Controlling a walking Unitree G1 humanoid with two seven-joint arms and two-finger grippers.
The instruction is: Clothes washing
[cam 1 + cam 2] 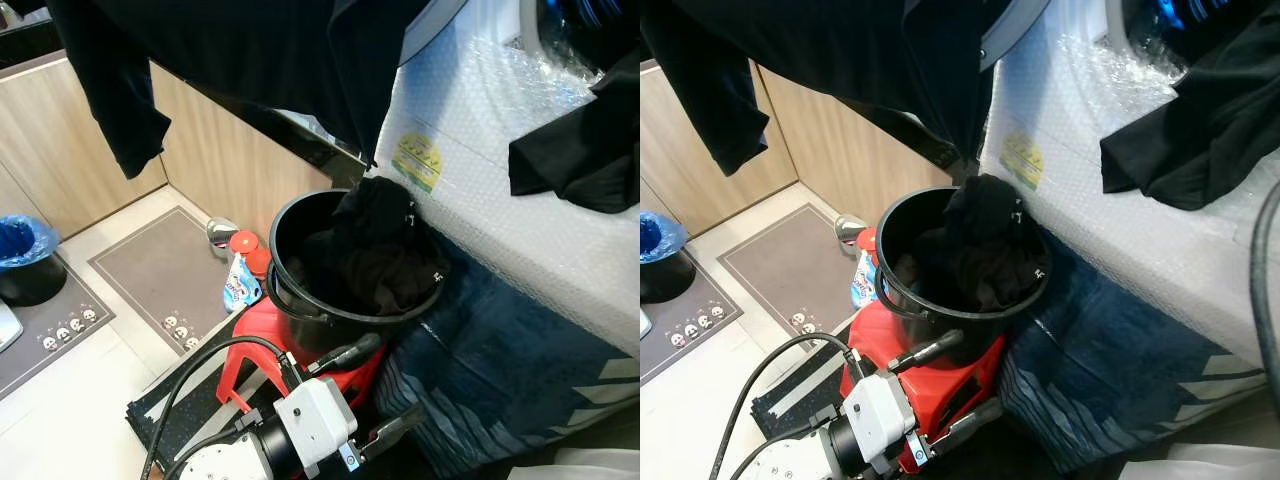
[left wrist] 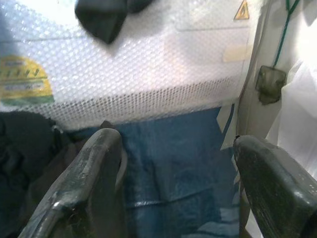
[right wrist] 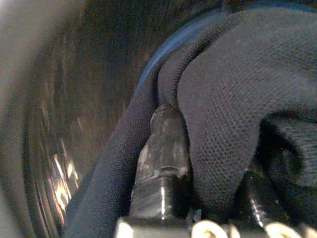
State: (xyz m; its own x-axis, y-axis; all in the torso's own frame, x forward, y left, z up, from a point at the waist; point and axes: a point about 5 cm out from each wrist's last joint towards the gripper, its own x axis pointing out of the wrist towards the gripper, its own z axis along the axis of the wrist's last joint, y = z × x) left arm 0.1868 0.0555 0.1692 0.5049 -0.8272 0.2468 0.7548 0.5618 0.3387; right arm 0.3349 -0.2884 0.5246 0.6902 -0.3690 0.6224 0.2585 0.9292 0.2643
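Now push the black garment, clenched in the right gripper, deeper past what is probably the drum rim at twelve o'clock; keep the released left gripper clear of the bucket.

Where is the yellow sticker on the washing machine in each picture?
Left eye view: yellow sticker on the bubble wrap, above the black bucket.
Right eye view: it is paler, above the bucket.
Left wrist view: at the edge, by the bubble wrap.
Right wrist view: not in it.
Shared landmark: bubble wrap.
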